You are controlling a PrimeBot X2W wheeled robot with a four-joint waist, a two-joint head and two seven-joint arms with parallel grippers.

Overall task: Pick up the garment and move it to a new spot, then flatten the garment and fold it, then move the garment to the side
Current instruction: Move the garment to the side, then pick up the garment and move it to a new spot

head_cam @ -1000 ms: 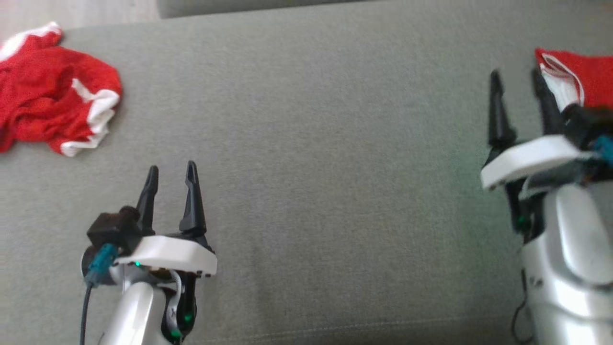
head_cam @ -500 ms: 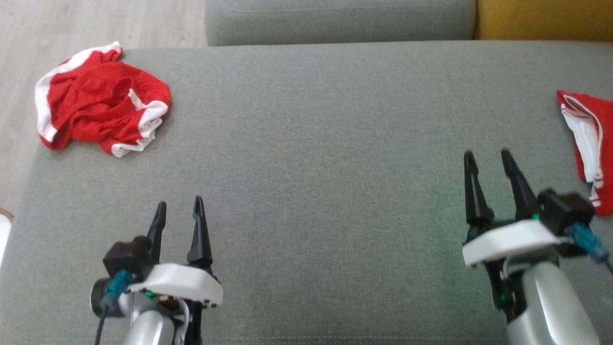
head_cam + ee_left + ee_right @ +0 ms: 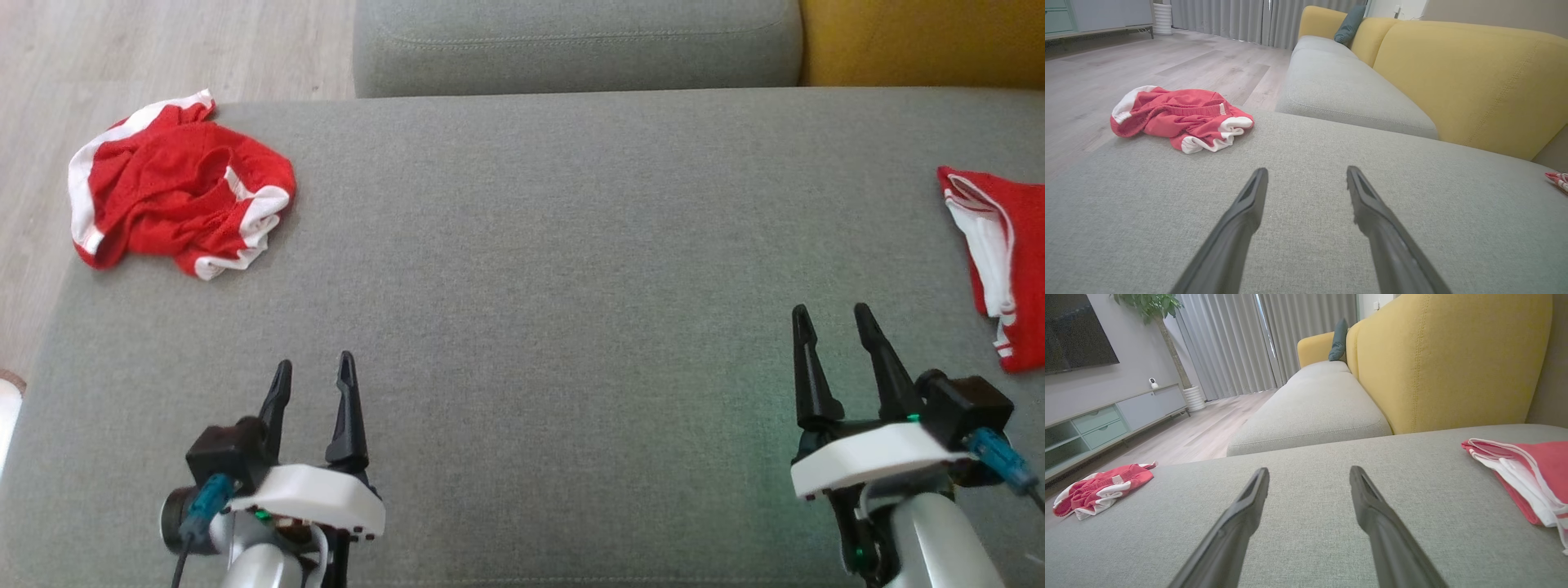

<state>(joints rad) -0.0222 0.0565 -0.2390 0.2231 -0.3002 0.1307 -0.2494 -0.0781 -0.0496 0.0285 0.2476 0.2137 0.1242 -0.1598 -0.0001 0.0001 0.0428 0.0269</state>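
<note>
A crumpled red garment with white trim lies at the far left corner of the grey cushion. It also shows in the left wrist view as the garment and in the right wrist view as the garment. My left gripper hovers open near the cushion's front edge, well short of the garment, with nothing between its fingers. My right gripper is open and empty at the front right, its fingers pointing over bare cushion.
A folded red and white garment lies at the cushion's right edge, just right of my right gripper. A second grey seat and a yellow backrest stand behind. Wood floor drops off past the left edge.
The head camera has shifted, so the whole scene sits lower and further right. My right gripper has drawn back from beside the folded garment. Both grippers stay open.
</note>
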